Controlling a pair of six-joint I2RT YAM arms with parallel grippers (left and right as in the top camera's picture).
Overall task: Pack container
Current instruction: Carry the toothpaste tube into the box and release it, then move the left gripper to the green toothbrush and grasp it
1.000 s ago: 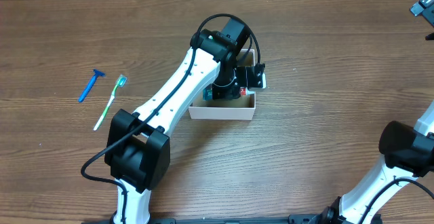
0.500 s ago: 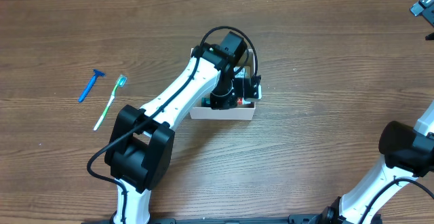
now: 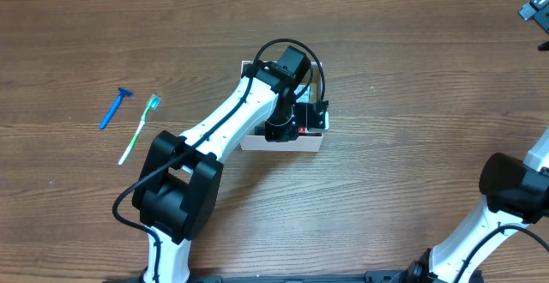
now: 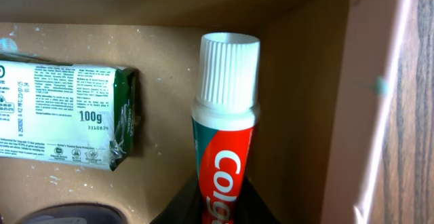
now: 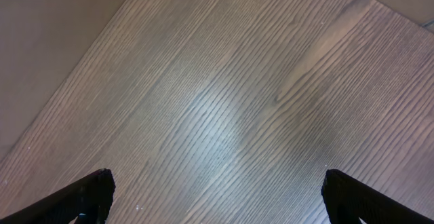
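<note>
The container [image 3: 283, 142] is a shallow white-walled box with a brown floor [image 4: 163, 54] in the middle of the table. My left gripper [image 4: 224, 210] reaches down into it and is shut on a red Colgate toothpaste tube [image 4: 225, 136] with a white cap, close to the container's front wall. A green-and-white soap packet [image 4: 61, 112] lies on the floor behind the tube. In the overhead view the left arm [image 3: 283, 116] hides most of the inside. My right gripper [image 5: 215, 197] is open and empty over bare wood.
A blue razor [image 3: 114, 107] and a green-and-white toothbrush [image 3: 140, 129] lie on the table at the left. A dark round object [image 4: 61, 214] shows on the container floor. The right arm's base [image 3: 515, 189] stands at the front edge, right of centre.
My left gripper has gone lower into the container with the toothpaste tube and shifted slightly left. The right arm has not moved.
</note>
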